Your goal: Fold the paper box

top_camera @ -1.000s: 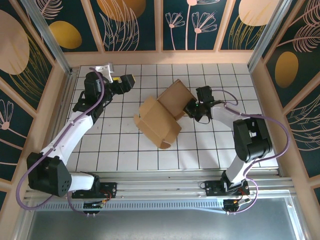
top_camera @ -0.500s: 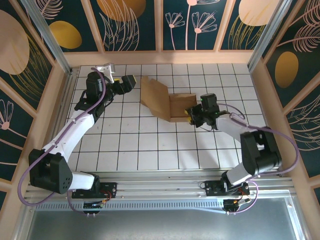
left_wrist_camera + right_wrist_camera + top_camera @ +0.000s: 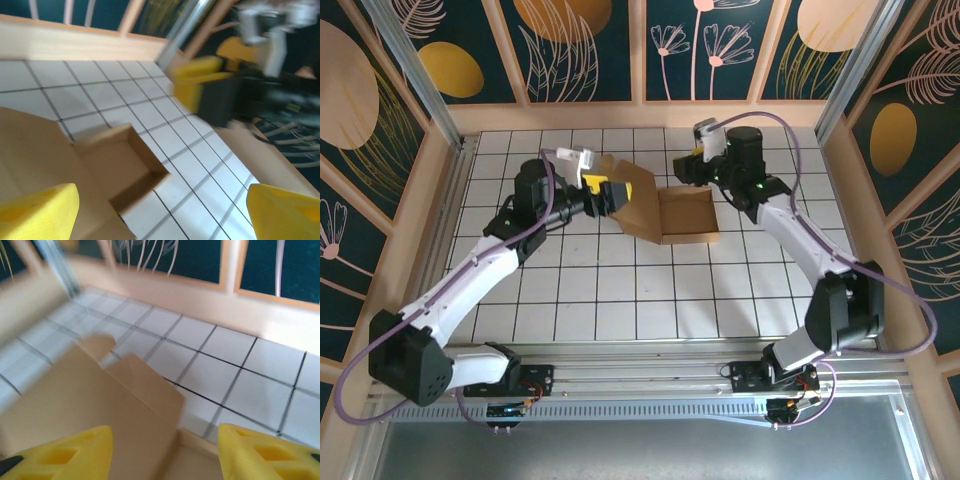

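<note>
Half-folded paper box (image 3: 685, 215) is lying on the tiled desk (image 3: 620, 290) between two open grippers.
The box is plain matte brown cardboard. It is sitting at the far middle of the white, dark-gridded desk as a shallow squarish tray with raised walls and a broad flat flap slanting up on its left. The left gripper (image 3: 612, 193) is hovering at that flap, its yellow fingers (image 3: 40, 210) spread wide and holding nothing. The right gripper (image 3: 688, 168) is hanging just beyond the tray's far edge, its yellow fingers (image 3: 265, 452) likewise parted and empty, with cardboard showing beneath them.
</note>
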